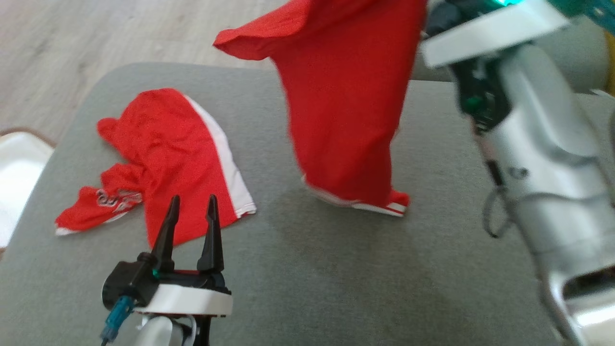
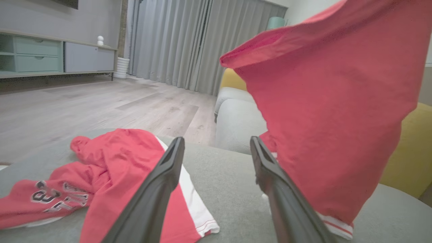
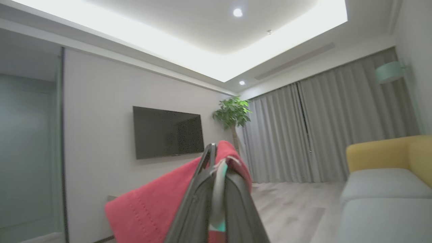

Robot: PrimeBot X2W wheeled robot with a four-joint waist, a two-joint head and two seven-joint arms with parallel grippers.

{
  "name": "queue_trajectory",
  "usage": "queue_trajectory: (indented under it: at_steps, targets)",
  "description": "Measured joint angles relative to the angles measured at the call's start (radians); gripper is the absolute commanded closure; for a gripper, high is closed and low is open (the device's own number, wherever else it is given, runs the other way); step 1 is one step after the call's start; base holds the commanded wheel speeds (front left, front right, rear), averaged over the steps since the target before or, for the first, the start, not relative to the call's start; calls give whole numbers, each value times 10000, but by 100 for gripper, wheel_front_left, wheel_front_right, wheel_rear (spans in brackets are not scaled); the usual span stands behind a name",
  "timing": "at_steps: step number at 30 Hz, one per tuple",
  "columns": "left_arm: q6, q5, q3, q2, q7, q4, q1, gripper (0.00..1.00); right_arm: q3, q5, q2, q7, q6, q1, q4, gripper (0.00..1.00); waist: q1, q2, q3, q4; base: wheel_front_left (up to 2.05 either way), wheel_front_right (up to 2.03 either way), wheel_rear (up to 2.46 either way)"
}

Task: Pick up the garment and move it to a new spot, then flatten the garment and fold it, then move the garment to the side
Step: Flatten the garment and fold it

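Two red garments are in play. The plain red cloth garment with a white-striped hem (image 1: pixel 346 110) hangs from the right gripper (image 3: pixel 214 152), whose fingers are pinched flat on a fold of its upper edge. It hangs over the middle of the grey fabric cushion (image 1: pixel 336 269), and the striped hem looks to be touching the surface. We see four risks. The pinch takes only a small bite of cloth, so a fast swing could pull it free. The hem could drag on the cushion and roll under itself, which would cost us work when flattening. The cloth hangs bunched from one point, so it will likely land in a heap unless a second corner is held. The crumpled red garment with a broad white side stripe (image 1: pixel 168 158) lies well apart on the left of the cushion, so a set-down that drifts left could overlap it. The left gripper (image 1: pixel 192 204) is spread wide and holds nothing, with its tips just over that garment's near edge, so a careless advance could snag the wrong piece. The only writing is the white, dark-outlined lettering (image 2: pixel 57 199) on the lying garment. One character looks like a 3 and the rest is too creased to read. We see no brand or label on the held piece.
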Motion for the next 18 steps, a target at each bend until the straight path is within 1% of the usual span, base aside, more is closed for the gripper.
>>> queue_trajectory:
  at_steps: [2,7,10,13,15,16,17,18]
  targets:
    - [2,-13,31,0,0,-35,4,0,-42,4,-502,10,0,287,88,100,0,0,0,-202,0,0,0]
    - [-8,-52,-15,-6,-2,-155,-5,0,-640,192,-2435,621,0,1636,510,100,0,0,39,-733,0,0,0]
    - [-10,-52,-71,-8,-2,-174,-25,0,-1037,194,-3306,1011,0,2536,1047,100,0,0,121,-1006,0,0,0]
    - [-10,-52,-88,-8,-2,-169,-28,0,-1448,178,-3670,1392,0,3262,1716,100,0,0,209,-1228,0,0,0]
    - [-10,-52,-86,-8,-2,-151,-29,0,-1687,71,-3697,1628,0,3563,2176,100,1,0,255,-1374,0,0,0]
    - [-10,-50,-82,-8,-2,-134,-28,0,-1875,10,-3676,1689,0,3644,2431,17,0,0,277,-1446,0,0,0]
    - [-10,-50,-79,-8,-2,-121,-28,0,-2086,-134,-3661,1747,0,3696,2669,0,1,0,296,-1522,0,0,0]
    - [-10,-50,-71,-8,-2,-115,-27,0,-2288,-255,-3620,1787,0,3718,2851,0,1,0,308,-1597,0,0,0]
